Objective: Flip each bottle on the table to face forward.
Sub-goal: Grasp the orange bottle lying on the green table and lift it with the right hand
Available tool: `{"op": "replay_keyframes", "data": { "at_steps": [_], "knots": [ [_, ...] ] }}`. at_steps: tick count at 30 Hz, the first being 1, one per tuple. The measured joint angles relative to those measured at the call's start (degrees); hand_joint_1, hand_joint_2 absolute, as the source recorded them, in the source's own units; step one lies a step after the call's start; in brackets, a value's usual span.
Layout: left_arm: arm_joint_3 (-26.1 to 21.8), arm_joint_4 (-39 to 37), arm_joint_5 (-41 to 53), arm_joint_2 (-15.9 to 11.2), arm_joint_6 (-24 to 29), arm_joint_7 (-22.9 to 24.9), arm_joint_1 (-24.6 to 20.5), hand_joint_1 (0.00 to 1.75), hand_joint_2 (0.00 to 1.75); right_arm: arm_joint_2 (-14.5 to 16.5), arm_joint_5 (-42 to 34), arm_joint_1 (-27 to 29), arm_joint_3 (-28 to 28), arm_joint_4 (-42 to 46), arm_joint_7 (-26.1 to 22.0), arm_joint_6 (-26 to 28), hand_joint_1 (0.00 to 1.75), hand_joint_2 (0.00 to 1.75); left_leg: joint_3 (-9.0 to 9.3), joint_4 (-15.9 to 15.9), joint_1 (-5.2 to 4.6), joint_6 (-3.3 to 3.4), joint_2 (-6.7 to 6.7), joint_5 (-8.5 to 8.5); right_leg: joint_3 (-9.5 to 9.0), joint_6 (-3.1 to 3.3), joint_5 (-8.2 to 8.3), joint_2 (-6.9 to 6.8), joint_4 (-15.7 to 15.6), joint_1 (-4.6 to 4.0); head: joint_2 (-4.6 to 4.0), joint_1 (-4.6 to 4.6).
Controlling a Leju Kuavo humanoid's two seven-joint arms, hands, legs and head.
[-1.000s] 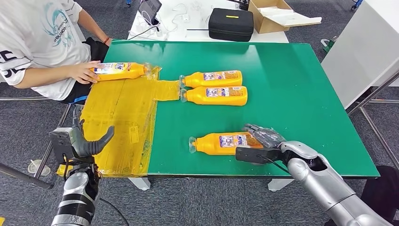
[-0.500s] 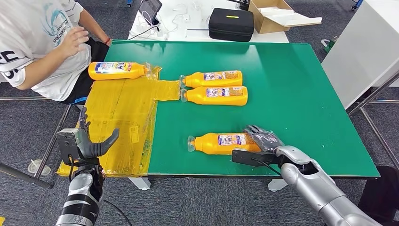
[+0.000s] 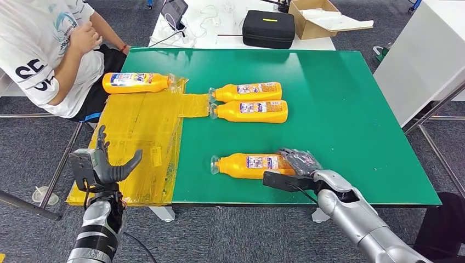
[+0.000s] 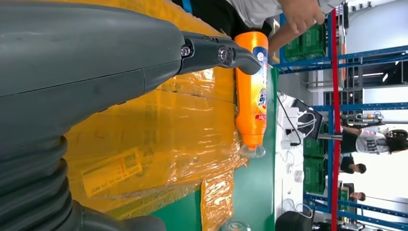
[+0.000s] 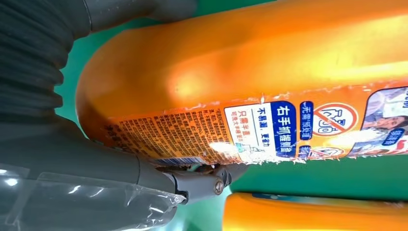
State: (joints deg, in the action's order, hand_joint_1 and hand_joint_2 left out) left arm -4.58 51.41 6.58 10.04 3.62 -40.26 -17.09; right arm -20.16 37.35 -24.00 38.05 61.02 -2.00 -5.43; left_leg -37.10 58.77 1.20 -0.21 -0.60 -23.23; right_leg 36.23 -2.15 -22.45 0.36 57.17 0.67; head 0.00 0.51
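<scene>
Nearest bottle (image 3: 249, 165), orange, lying on its side near the front edge of the green table (image 3: 340, 109), long axis running left–right with the cap end toward the robot's left and the base toward its right. The right hand (image 3: 299, 164) sits at the base end; in the right wrist view the bottle's (image 5: 250, 82) rounded base lies against the thumb and fingers, which appear to wrap it, so the hand is judged to be grasping the bottle. Any roll to turn the label would therefore be about that left–right axis, and the right hand is clearly the nearer one. The left hand (image 3: 104, 164) hovers off the table's front left corner, fingers spread and holding nothing, well apart from every bottle. Bottles counted: four in all, namely this one, two side by side (image 3: 249, 101) at the table's middle, and one (image 3: 134, 82) on the yellow sheet (image 3: 142, 142) near a seated person (image 3: 49, 49).
</scene>
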Motion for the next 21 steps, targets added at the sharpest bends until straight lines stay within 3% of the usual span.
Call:
{"op": "replay_keyframes", "data": {
  "at_steps": [10, 17, 21],
  "knots": [
    [0.0, -1.1, -0.1, 0.2, -0.8, 0.0, -0.2, 0.0, 1.75, 2.7, -3.2, 2.9, -4.0, -0.1, -3.2, 4.8, 1.75, 1.75, -0.02, 0.0, 0.0, 0.0, -0.01, -0.01, -0.01, 0.0, 0.0, 0.0, 0.0, 0.0, 0.0, -0.01],
    [-0.3, -2.2, -2.3, 1.5, -5.6, 0.8, 0.0, 0.0, 1.75, 10.4, -1.1, 9.8, -12.1, 5.5, -8.5, 18.3, 1.75, 1.75, -0.13, 0.0, 0.02, 0.0, -0.04, -0.01, 0.09, 0.0, -0.02, -0.01, 0.0, -0.02, 0.0, 0.01],
    [-0.5, -1.7, -8.8, 2.5, -13.7, 5.9, 1.2, 0.0, 1.75, 15.9, -1.7, 13.2, -17.5, 9.9, -15.5, 30.1, 1.75, 1.75, -0.19, 0.0, 0.02, 0.0, -0.14, -0.01, 0.1, 0.01, -0.05, -0.04, 0.0, -0.02, 0.0, 0.0]
  ]
}}
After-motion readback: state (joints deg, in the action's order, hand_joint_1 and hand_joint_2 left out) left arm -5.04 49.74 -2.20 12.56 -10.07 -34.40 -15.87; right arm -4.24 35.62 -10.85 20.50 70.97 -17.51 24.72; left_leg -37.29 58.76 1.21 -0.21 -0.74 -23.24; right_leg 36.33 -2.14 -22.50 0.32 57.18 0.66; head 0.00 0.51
